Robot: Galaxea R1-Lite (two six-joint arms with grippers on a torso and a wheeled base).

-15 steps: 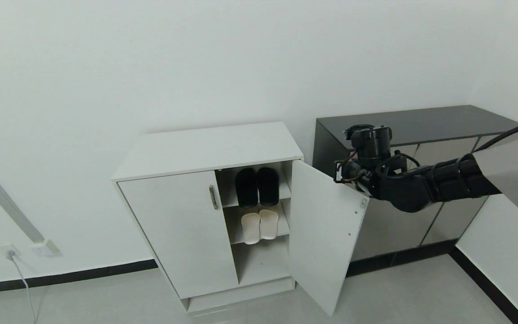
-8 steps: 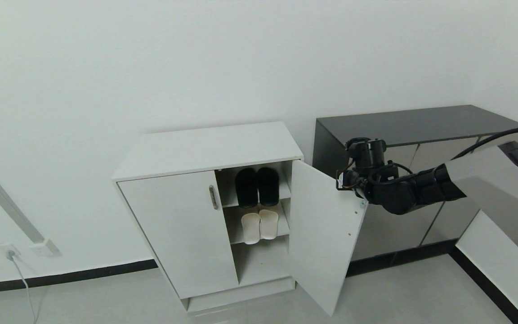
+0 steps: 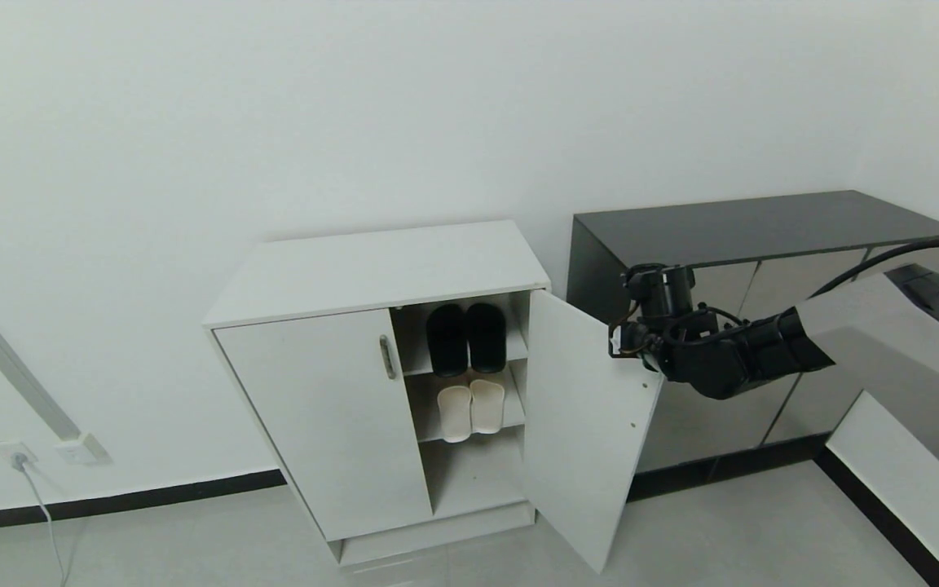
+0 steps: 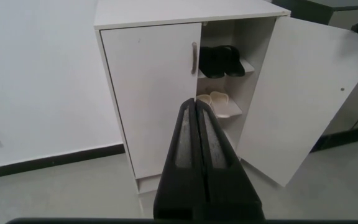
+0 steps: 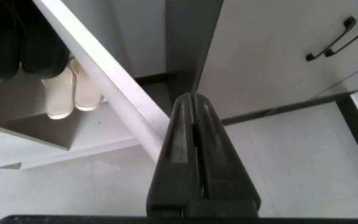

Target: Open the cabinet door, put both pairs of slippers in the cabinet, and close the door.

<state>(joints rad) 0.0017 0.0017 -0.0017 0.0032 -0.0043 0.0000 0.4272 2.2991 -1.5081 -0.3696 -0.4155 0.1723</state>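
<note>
Room: white wall, pale floor, black baseboard along the bottom of the wall.
Cabinet: white cabinet, two doors, standing against the wall, flat top.
Left door: left door closed flush, vertical metal handle near its inner edge.
Right door: right door swung open toward the robot's right, inside face to the camera, shelves visible through the opening.
Black slippers: black slippers are inside the cabinet on the upper shelf, side by side and touching.
Cream slippers: cream slippers are inside on the shelf just below the black pair, side by side and touching.
Right gripper: right gripper is at the free edge of the right door, near its top corner, on the door's outer side. Fingers are pressed together with nothing between them. The wrist view puts the tip right at the door edge; contact cannot be told.
Left gripper: left gripper has its fingers closed flat on each other and holds nothing. It points at the cabinet front from well apart, roughly in line with the left door's inner edge.
Sideboard: dark-topped sideboard with grey fronts, just beside the cabinet on the robot's right, behind the right arm.
Socket: wall socket low on the wall at far left, with a cable hanging from it.
</note>
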